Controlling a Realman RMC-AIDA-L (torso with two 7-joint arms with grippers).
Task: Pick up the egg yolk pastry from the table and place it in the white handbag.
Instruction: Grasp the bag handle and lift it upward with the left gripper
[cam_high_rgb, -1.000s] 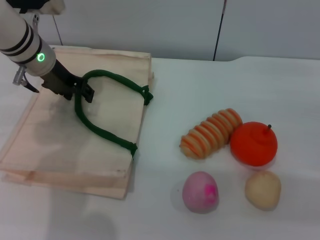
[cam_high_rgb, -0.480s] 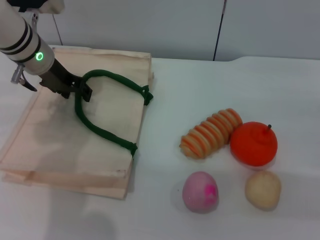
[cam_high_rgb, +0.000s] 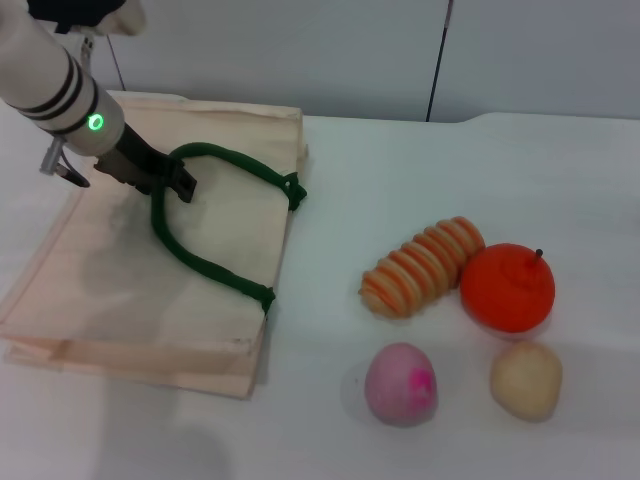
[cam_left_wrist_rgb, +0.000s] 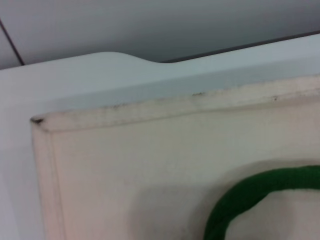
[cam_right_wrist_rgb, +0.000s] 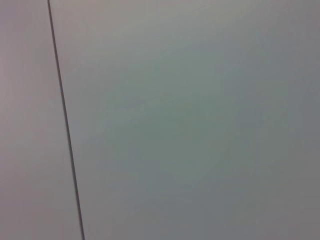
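The egg yolk pastry, a pale beige ball, lies on the white table at the front right. The white handbag lies flat at the left, with dark green looped handles. My left gripper is over the bag's far part, part open at the upper green handle where the loop bends. The left wrist view shows the bag's cloth corner and a piece of the green handle. The right gripper is out of view; its wrist view shows only a grey wall.
A striped orange-and-cream roll, an orange and a pink ball with a magenta spot lie close around the pastry. The table's far edge meets a grey wall.
My left gripper has shifted a little to the right; the green handle loop has stayed almost in place. The pastry and other items have not moved.
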